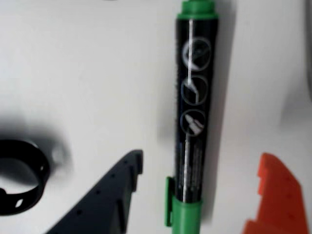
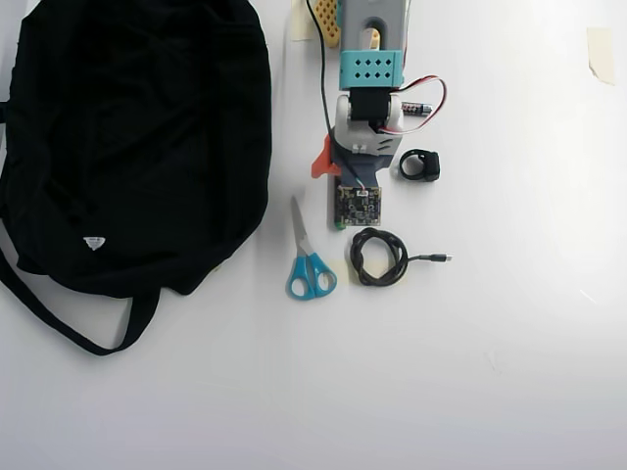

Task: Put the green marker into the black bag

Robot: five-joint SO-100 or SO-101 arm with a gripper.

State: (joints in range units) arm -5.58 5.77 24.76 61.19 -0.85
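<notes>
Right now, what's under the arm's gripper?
The green marker lies on the white table between the open gripper fingers. From overhead the arm covers it except a green sliver.

green marker [image 1: 195, 122]: glossy plastic barrel, white print; black bag [image 2: 137, 137]: soft matt cloth; desk [image 2: 509, 372]: smooth matt white; pincer [image 1: 195, 195]: matt plastic fingers, one dark, one orange; scissors [image 2: 307, 255]: shiny metal blades, blue plastic handles

In the wrist view the green marker [image 1: 195, 117] runs off the frame at twelve and six o'clock. Overhead, the arm [image 2: 367, 117] hides it almost wholly; the black bag [image 2: 137, 137] is cropped at nine o'clock.
</notes>
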